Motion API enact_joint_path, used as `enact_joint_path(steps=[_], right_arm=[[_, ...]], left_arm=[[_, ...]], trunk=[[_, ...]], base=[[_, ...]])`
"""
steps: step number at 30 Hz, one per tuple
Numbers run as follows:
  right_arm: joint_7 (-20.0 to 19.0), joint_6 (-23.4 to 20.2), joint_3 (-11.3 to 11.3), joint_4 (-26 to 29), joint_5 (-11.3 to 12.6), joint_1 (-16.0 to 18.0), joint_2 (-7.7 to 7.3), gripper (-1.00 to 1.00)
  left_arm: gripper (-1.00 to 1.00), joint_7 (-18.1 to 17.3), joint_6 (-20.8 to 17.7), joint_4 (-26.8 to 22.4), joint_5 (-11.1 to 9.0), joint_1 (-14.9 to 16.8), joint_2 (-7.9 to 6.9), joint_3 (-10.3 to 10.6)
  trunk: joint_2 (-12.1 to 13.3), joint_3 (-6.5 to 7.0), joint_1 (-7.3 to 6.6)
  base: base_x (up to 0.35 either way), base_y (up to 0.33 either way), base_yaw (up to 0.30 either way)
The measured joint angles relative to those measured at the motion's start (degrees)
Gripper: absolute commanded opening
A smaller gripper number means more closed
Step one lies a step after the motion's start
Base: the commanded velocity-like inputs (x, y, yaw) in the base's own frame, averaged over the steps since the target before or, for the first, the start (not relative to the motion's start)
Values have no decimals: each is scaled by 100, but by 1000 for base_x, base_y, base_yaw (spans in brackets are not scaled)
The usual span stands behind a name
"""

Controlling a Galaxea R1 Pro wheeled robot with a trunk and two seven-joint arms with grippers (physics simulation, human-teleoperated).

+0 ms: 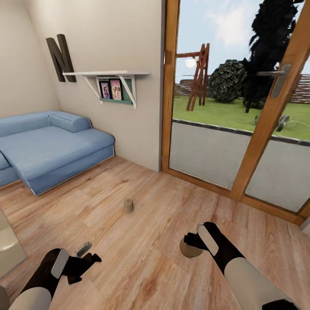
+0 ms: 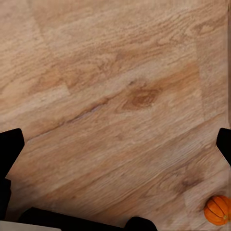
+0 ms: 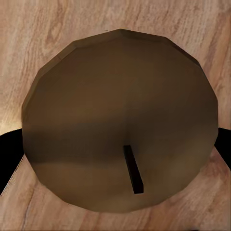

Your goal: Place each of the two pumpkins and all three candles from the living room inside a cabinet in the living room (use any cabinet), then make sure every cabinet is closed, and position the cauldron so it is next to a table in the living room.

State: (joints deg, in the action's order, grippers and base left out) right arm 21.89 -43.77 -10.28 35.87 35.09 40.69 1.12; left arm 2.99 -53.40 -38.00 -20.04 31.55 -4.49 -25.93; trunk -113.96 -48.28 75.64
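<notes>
Head view: your right tool (image 1: 192, 246) sits low over the wood floor (image 1: 142, 241) w/ a candle (image 1: 190, 249) at its tip; looks gripped, fingers either side. A second candle (image 1: 128, 205) stands alone on the floor further ahead, btwn the blue sofa (image 1: 51, 146) and the glass door (image 1: 241, 107). Left tool (image 1: 86, 259) hangs near the floor, fingers spread, nothing in it.

Left wrist view: bare floor btwn the wide-apart fingers (image 2: 10, 149); a pumpkin (image 2: 218, 210) lies at the frame edge, outside the fingers' reach.

Right wrist view: candle top fills most of it, wick visible, dark fingers (image 3: 8, 154) hugging both sides, so the tool is closed on it.

Handling, my guess: candles are light, rigid, smooth-sided, so pinch across the middle of the cylinder and keep them upright. Pumpkin is round and ribbed, may roll; take it across its widest part, not by the stem.
</notes>
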Motion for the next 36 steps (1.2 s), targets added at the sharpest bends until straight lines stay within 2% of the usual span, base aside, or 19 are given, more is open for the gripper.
enact_joint_path(steps=[9, 17, 36], right_arm=[[0, -1, 0, 2, -3, 0, 2, -100], [0, 0, 0, 0, -2, 0, 2, -100], [-8, -1, 0, 0, -3, 0, 2, -100]], left_arm=[[100, 0, 4, 0, 0, 0, 0, 0], [100, 0, 1, -2, 0, 0, -8, 0], [100, 0, 11, -3, 0, 0, -8, 0]], trunk=[[0, 0, 0], [0, 0, 0], [0, 0, 0]], base=[[200, 2, 0], [61, 1, 0], [153, 23, 0]])
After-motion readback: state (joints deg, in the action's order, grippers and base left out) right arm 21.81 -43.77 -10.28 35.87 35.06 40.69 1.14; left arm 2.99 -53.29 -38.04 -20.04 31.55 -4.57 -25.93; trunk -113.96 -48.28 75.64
